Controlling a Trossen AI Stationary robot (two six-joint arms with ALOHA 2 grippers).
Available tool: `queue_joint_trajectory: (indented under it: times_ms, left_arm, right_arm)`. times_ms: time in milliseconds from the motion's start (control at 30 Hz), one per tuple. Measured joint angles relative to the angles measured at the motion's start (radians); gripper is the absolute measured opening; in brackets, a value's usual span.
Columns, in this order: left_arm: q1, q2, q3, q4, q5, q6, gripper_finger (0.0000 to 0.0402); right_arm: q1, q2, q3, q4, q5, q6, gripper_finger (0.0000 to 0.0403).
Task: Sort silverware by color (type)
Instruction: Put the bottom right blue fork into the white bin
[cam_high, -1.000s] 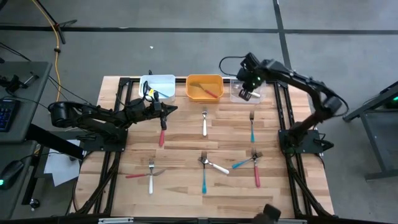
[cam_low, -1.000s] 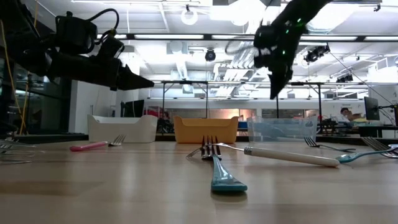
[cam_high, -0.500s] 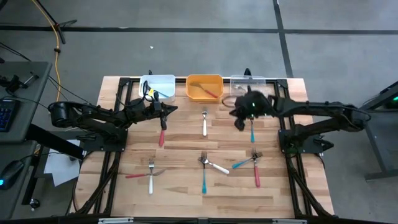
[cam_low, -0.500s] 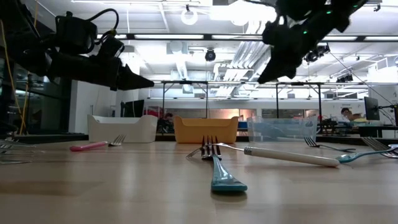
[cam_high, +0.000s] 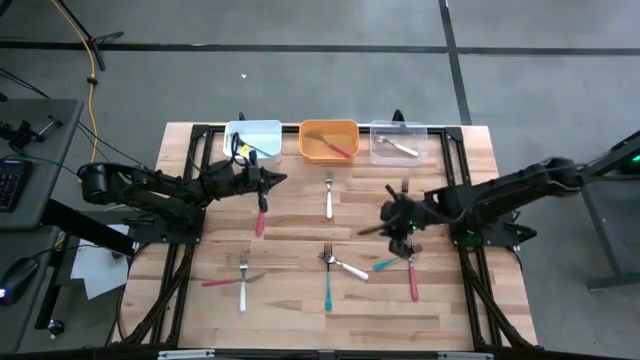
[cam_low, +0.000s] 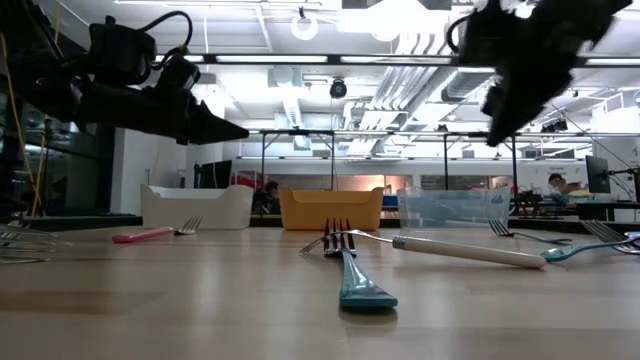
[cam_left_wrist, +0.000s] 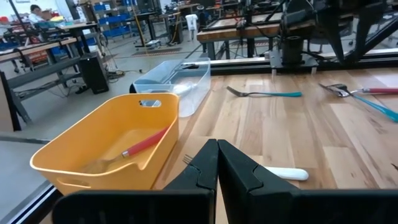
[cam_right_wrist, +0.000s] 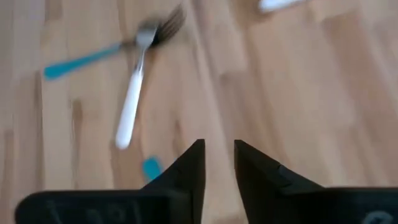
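Note:
Coloured-handled forks lie flat on the wooden table: a red one (cam_high: 260, 222), a white one (cam_high: 328, 200), a white one across a blue one (cam_high: 330, 268), a blue and red pair (cam_high: 405, 265), and a red and white pair (cam_high: 236, 279). A red fork lies in the orange bin (cam_high: 328, 140) and a white fork in the clear bin (cam_high: 398, 143). My right gripper (cam_high: 393, 222) hovers open above the table's right-middle, partly covering a blue fork (cam_high: 404, 186); its wrist view shows the crossed white fork (cam_right_wrist: 132, 106). My left gripper (cam_high: 268, 178) is shut, held above the table beside the white bin (cam_high: 252, 140).
The three bins stand in a row along the far edge. Black frame rails run down both sides of the table (cam_high: 300, 230). Bare wood shows between the fork groups. Beyond the table, the low view shows workshop benches and racks.
My right gripper has swung from above the clear bin toward the near edge and come down over the table's right-middle, turning as it went. The white fork now shows lying in the clear bin. My left arm has kept still.

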Motion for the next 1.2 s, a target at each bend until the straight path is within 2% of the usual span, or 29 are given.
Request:
queue_joint_trajectory:
  times_ms: [233,667,1033,1200]
  left_arm:
    - [-0.002,0.0,0.001,0.007,0.0,0.009,0.0001]
    - [-0.002,0.0,0.001,0.014,0.0,0.008,0.0001]
    - [-0.002,0.0,0.001,0.013,0.0,0.007,0.0001]
    - [-0.002,0.0,0.001,0.013,0.0,0.007,0.0001]
  right_arm:
    - [0.097,0.06,0.008,-0.095,-0.057,0.056,0.012]
    - [0.132,0.276,0.007,-0.136,-0.2,0.004,0.0124]
    - [0.132,0.389,0.012,-0.142,-0.165,-0.085,0.0121]
    - [0.131,0.406,0.012,-0.142,-0.164,-0.121,0.0087]
